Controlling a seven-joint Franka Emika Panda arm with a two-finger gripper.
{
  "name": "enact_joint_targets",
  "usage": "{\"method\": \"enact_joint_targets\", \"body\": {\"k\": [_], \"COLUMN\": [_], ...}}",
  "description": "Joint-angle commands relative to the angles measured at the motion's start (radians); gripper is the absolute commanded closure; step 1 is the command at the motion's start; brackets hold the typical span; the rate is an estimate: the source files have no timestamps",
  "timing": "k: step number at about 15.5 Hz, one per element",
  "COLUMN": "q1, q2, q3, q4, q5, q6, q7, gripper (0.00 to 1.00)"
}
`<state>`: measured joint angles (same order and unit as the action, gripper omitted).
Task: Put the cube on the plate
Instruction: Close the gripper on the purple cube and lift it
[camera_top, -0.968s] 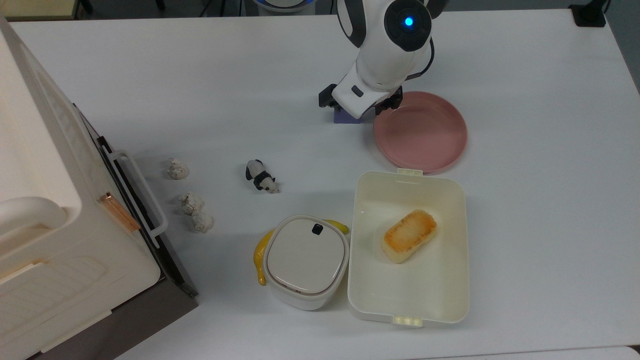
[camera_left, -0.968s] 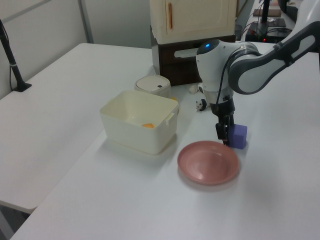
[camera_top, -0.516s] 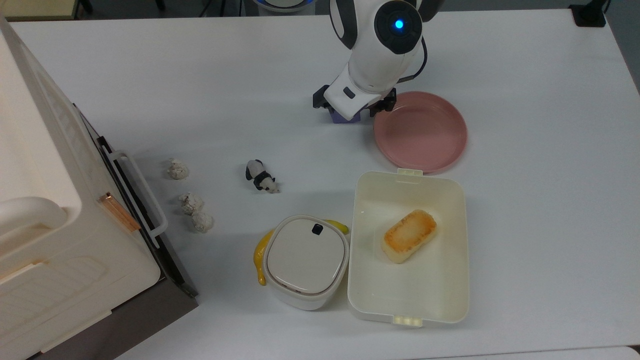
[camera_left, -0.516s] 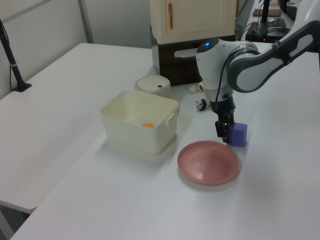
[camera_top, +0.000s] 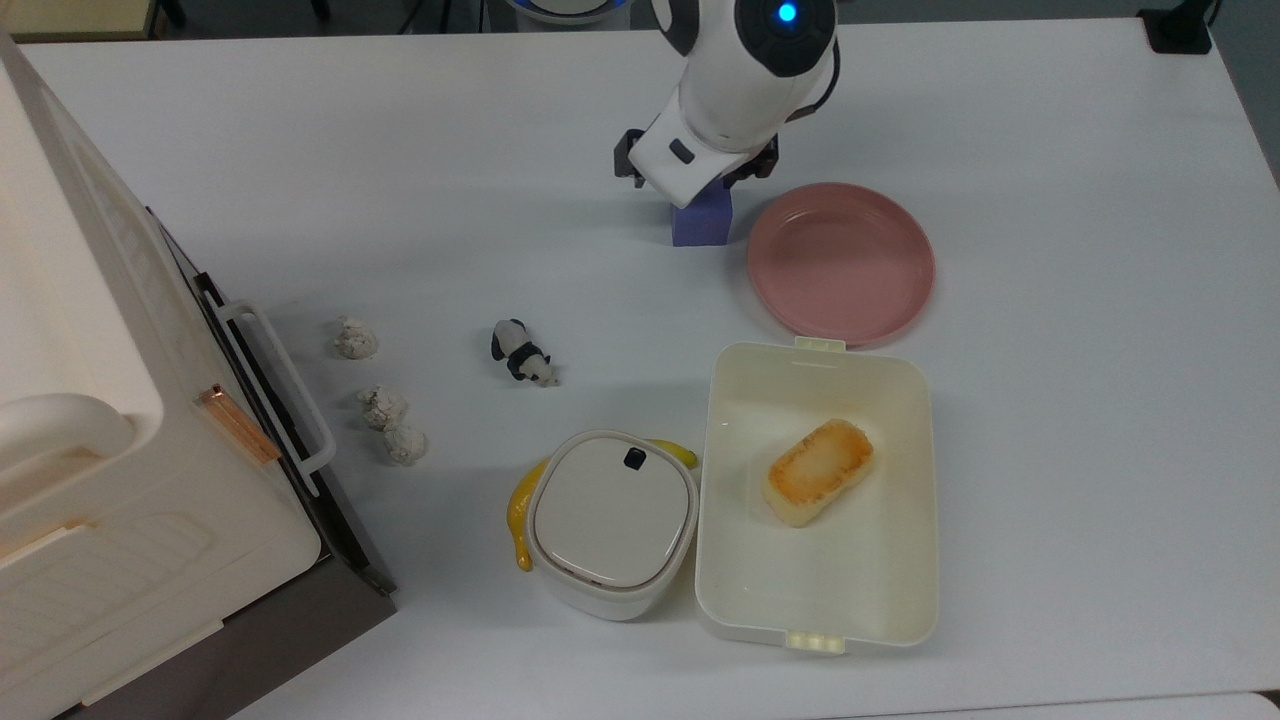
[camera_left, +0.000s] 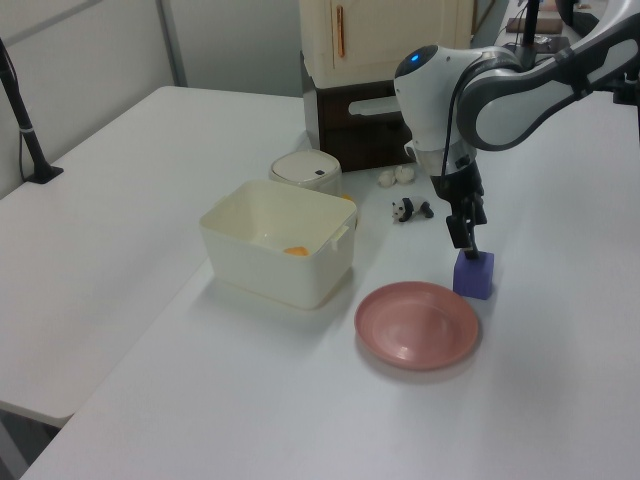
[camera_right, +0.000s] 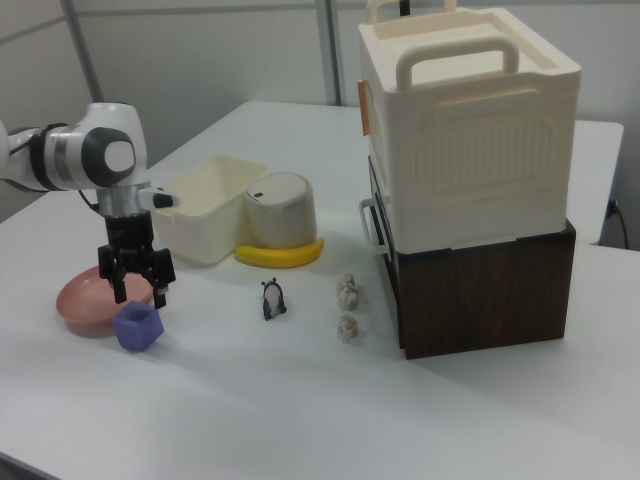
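The cube (camera_top: 702, 225), matte blue-purple, sits on the table (camera_top: 1050, 400).

The cube (camera_top: 702, 222) is showing blue-purple, the plate (camera_top: 841, 263) is looking plain pink, the box (camera_top: 815, 495) is looking cream, the little panda toy (camera_top: 520, 352) is wearing black and white, the banana (camera_right: 279, 255) is glowing yellow, and the table (camera_top: 1080, 300) is looking white.

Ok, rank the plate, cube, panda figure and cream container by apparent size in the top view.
1. Cream container
2. Plate
3. Cube and panda figure: too alike to rank, and the arm covers part of the cube.
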<state>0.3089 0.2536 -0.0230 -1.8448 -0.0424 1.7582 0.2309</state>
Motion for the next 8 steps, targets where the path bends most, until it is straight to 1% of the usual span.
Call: {"method": "enact_joint_targets", "body": {"k": [1,4,6,8], "q1": [-0.014,-0.011,-0.008,-0.007], "q2": [-0.013,-0.008,-0.008,-0.004], "q3": [-0.009,-0.009,-0.009,-0.008], "q4": [-0.027,-0.033,-0.054,-0.065], "q5": [0.009,0.018,0.07,0.094], "q6": [-0.002,0.026,0.081,0.119], "q7": [-0.059,-0.045,-0.027,-0.004], "gripper": [0.0,0.0,0.0,0.0]}}
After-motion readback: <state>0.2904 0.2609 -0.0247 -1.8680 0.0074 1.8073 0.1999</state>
